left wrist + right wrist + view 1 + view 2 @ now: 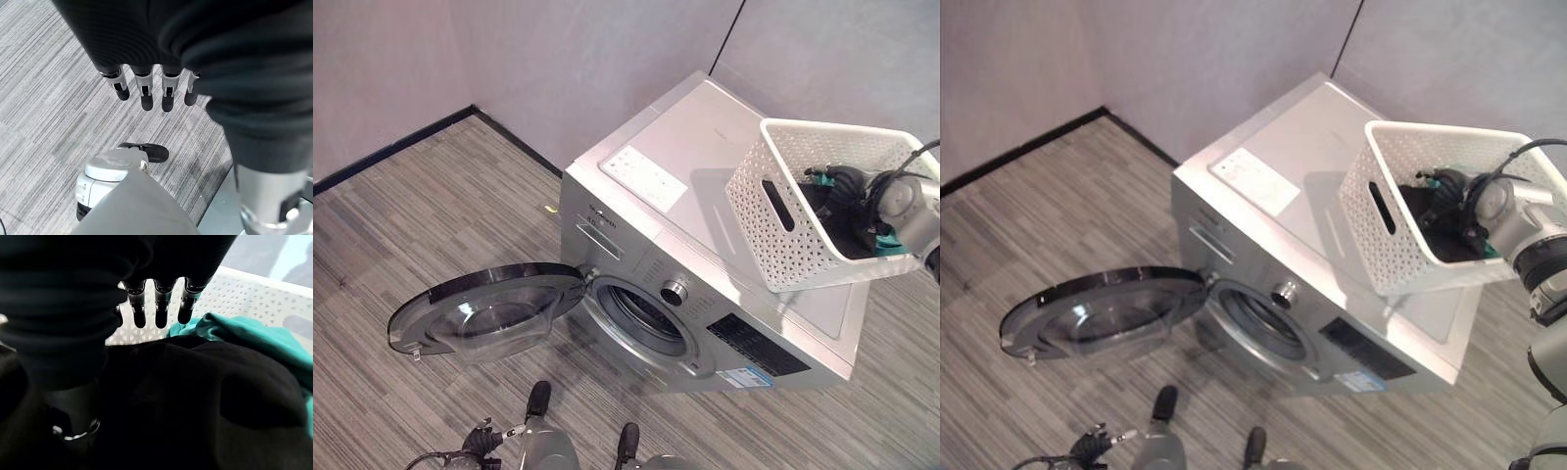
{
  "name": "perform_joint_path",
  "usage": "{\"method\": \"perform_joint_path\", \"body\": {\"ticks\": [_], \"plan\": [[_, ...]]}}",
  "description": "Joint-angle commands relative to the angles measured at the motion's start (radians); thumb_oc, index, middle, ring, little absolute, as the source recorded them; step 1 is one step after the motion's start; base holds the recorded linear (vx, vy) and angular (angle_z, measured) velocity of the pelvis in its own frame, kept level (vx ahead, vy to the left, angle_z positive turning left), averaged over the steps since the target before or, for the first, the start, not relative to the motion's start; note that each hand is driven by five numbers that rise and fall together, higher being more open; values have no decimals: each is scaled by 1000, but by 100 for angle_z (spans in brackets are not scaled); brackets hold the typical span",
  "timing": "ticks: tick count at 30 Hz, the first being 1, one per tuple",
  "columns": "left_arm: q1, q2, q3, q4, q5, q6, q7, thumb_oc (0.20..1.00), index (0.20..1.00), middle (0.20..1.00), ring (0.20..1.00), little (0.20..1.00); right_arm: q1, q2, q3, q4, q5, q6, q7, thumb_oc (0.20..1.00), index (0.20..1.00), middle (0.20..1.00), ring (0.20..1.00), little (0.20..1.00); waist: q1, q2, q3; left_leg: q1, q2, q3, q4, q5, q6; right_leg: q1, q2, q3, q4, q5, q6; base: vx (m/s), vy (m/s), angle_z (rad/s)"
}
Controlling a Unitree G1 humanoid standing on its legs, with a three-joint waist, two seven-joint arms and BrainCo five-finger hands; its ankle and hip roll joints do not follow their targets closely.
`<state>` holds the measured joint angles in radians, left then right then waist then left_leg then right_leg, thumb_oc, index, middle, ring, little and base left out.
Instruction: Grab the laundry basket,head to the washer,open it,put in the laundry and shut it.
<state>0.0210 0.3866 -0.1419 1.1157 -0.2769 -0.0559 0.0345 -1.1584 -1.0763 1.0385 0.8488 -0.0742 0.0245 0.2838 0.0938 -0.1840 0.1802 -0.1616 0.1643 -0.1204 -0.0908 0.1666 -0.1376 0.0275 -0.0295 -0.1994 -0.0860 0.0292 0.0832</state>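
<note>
Two hands to track. My right hand (156,303) is inside the white laundry basket (773,235), fingers straight and apart above the black garment (195,396), with a teal garment (244,333) beside it. That basket sits tilted on the washer (705,176), near its right edge. I see the washer door (484,311) swung fully open to the left over the carpet (431,206), drum mouth (641,318) unobstructed. My left hand (146,83) hangs over bare carpet, fingers straight, holding nothing.

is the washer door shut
No, the washer door is swung wide open, leaving the drum opening exposed.
</note>
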Motion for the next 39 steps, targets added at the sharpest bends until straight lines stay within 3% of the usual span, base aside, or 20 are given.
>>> {"method": "perform_joint_path", "body": {"ticks": [1,14,15,16,17,18,19,24,31,39], "plan": [[-48,45,-38,-23,-29,-25,-7,1000,1000,1000,1000,1000,-68,-88,51,4,-58,16,31,1000,1000,1000,1000,1000,23,-52,18,68,49,-5,12,-133,38,-70,-82,-16,61,-39,32,12,-26,11],[-74,52,-78,-95,-67,-41,-7,1000,1000,1000,1000,1000,134,-5,-91,109,-18,26,30,1000,1000,1000,1000,1000,45,-36,89,-2,40,-28,24,-118,41,-126,-82,-16,59,-26,31,-12,-12,1],[-74,52,-79,-97,-70,-43,-7,1000,1000,1000,1000,1000,141,0,-98,113,-12,25,28,868,868,868,868,868,45,-34,94,-6,40,-28,23,-117,41,-130,-82,-15,57,-24,30,0,0,0],[-71,52,-79,-102,-72,-43,-7,1000,1000,1000,1000,1000,149,6,-103,113,-6,26,27,605,605,605,605,605,46,-31,100,-10,41,-26,24,-115,41,-134,-81,-16,55,-22,30,0,0,0],[-69,51,-81,-101,-70,-44,-6,1000,1000,1000,1000,1000,165,10,-112,110,-3,24,27,573,573,573,573,573,44,-29,104,-15,41,-25,23,-114,40,-137,-81,-14,51,-20,30,-15,-12,-5],[-70,51,-81,-99,-70,-46,-6,1000,1000,1000,1000,1000,173,18,-121,119,2,24,21,473,473,473,473,473,45,-27,108,-20,40,-24,23,-112,40,-142,-81,-13,49,-17,30,0,0,0],[-71,49,-85,-97,-70,-46,-6,1000,1000,1000,1000,1000,190,25,-134,125,9,22,16,200,200,200,200,200,44,-21,115,-30,38,-25,21,-107,40,-151,-81,-13,45,-14,30,0,0,0],[-68,44,-84,-84,-74,-52,-1,1000,1000,1000,1000,1000,226,66,-169,133,17,21,-1,200,200,200,200,200,38,-2,126,-49,33,-24,17,-99,39,-172,-83,-9,39,-8,31,-1,0,-1],[-71,32,-77,-61,-81,-53,14,1000,1000,1000,1000,1000,164,98,-197,117,67,12,-64,200,200,200,200,200,25,0,120,-43,29,-9,20,-109,44,-179,-83,12,30,0,33,-2,6,-3],[-74,40,-76,-57,-55,-58,23,1000,1000,1000,1000,1000,50,56,-284,119,180,-8,-169,200,200,200,200,200,11,-14,82,0,30,5,21,-132,49,-149,-84,23,29,-6,36,22,6,-8]]}}
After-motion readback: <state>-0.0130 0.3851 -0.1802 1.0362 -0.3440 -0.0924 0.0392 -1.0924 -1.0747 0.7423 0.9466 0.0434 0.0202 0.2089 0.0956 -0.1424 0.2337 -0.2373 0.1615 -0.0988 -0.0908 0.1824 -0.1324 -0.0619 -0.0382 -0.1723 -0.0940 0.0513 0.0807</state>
